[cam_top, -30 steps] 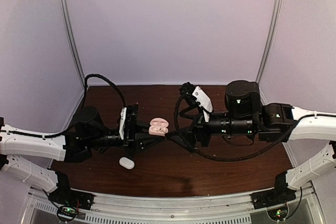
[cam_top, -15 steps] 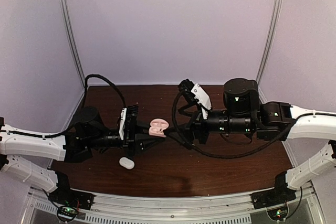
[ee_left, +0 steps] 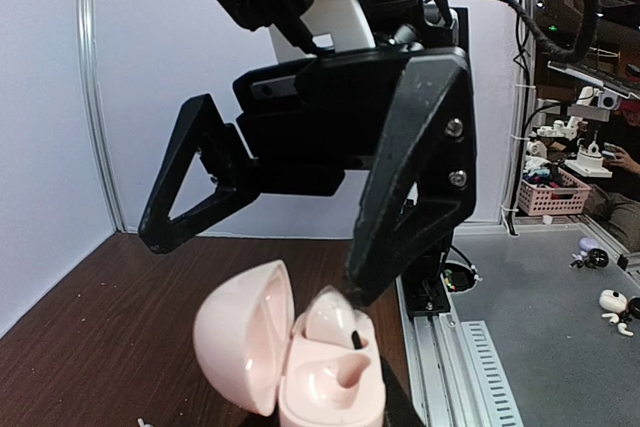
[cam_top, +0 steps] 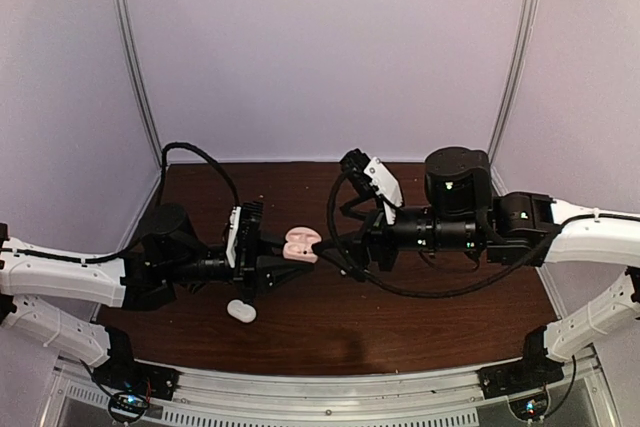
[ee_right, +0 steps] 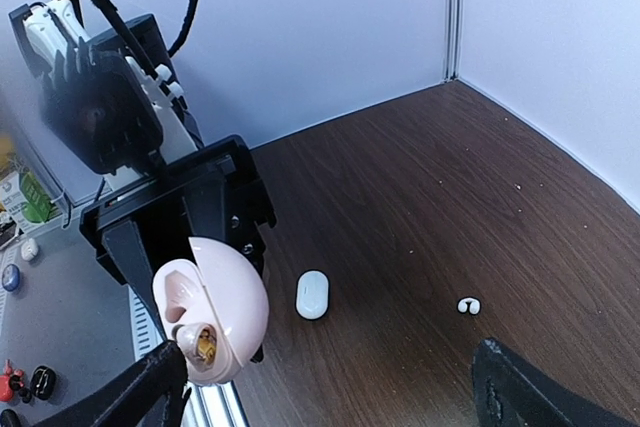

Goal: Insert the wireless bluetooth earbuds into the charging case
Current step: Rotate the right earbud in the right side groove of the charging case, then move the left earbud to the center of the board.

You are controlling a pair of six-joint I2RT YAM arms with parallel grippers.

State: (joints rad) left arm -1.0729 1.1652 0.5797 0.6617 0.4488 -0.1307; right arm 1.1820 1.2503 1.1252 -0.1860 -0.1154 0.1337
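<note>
My left gripper (cam_top: 288, 253) is shut on the base of a pink charging case (ee_left: 320, 372) and holds it above the table with its lid (ee_left: 240, 342) swung open. A pink rounded bud (ee_left: 335, 319) sits in the far socket. The near socket (ee_left: 330, 387) holds nothing. My right gripper (cam_top: 322, 245) is open wide, and one black fingertip (ee_left: 362, 285) rests on top of that bud. One tiny white earbud (ee_right: 468, 305) lies on the brown table, apart from both grippers. In the right wrist view the case (ee_right: 210, 312) hangs by the left finger (ee_right: 140, 392).
A white oval case (cam_top: 241, 311) lies shut on the table (cam_top: 420, 327) below the left gripper, and shows in the right wrist view as well (ee_right: 312, 295). Pale walls stand on three sides. A metal rail (cam_top: 330, 387) runs along the near edge.
My right arm has hardly moved, keeping its fingertip at the pink case. The left gripper and the case have hardly moved.
</note>
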